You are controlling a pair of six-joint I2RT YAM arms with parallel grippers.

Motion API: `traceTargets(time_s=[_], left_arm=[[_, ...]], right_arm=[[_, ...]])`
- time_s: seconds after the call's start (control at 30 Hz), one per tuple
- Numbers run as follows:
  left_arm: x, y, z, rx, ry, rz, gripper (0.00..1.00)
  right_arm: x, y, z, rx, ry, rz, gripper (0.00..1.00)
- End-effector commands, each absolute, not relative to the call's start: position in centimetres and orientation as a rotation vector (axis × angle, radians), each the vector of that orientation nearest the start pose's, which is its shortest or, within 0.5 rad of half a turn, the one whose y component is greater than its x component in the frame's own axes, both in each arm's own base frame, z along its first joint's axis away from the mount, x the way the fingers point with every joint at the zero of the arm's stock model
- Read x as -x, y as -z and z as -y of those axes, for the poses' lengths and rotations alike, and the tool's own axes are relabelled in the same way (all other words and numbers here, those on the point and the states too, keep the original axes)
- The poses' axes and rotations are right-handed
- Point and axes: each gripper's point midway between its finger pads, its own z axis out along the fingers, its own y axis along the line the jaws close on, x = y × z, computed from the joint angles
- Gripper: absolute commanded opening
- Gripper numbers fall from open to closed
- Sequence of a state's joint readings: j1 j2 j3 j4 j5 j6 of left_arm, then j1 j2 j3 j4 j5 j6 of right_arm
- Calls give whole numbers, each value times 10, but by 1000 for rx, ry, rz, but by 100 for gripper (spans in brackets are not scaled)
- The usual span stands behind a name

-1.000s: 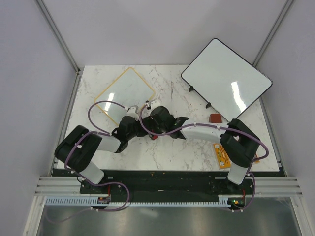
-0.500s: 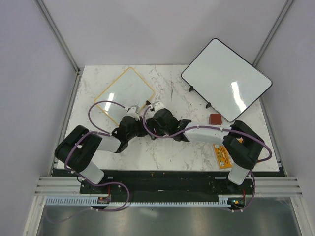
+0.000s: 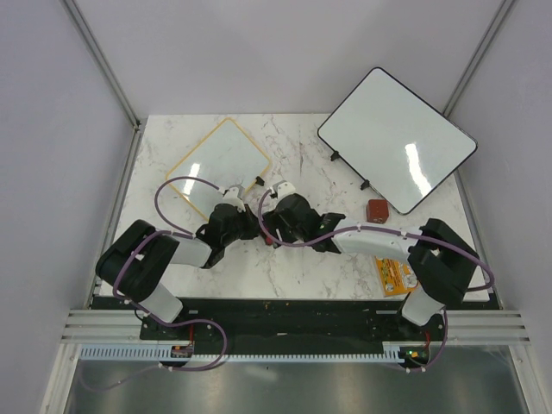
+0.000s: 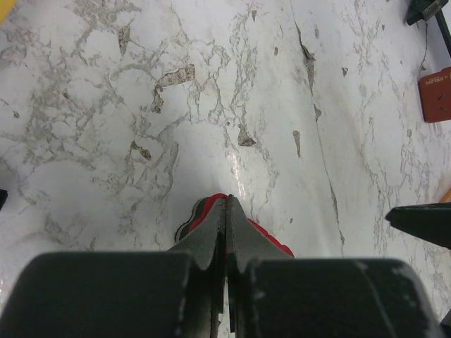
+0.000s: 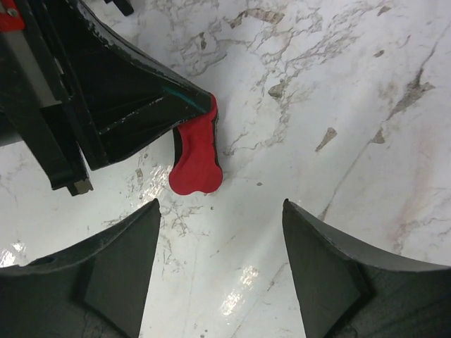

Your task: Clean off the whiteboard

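While my left gripper (image 4: 227, 204) pinches the red eraser (image 5: 196, 160) by its edge and my right gripper (image 5: 220, 210) hangs spread before it, early release risks dropping it.

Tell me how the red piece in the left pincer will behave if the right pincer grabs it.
Probably light: the left pincer holds the red piece by one edge. It looks thin, with a dark backing, so perhaps bendy. Gripped at one end, it may pivot when the open right pincer touches it.
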State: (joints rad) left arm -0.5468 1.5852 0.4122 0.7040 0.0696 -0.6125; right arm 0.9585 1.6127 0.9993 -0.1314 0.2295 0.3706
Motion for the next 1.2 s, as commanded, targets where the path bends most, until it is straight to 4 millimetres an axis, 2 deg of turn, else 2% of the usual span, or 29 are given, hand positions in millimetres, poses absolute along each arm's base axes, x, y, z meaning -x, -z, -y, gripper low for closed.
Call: traceTargets(time_s=[0.0, 0.13, 0.57, 0.87, 0.97, 1.17], left_arm=[[-291, -2, 215, 31, 688, -2255, 2], [-291, -2, 215, 29, 687, -2255, 2], [-292, 0, 215, 23, 682, -2263, 2], [-291, 0, 216, 21, 685, -2266, 2], [-291, 0, 215, 20, 684, -2264, 2], [-289, -16, 218, -12, 732, -2197, 2]], right_arm=[[-260, -67, -343, 591, -466, -2279, 78], [-258, -52, -349, 609, -483, -2290, 79], [-271, -41, -377, 618, -527, -2282, 78], [-278, -24, -385, 598, -508, -2312, 72], [-280, -27, -380, 586, -486, -2305, 73], [-277, -53, -369, 568, -486, -2262, 75]])
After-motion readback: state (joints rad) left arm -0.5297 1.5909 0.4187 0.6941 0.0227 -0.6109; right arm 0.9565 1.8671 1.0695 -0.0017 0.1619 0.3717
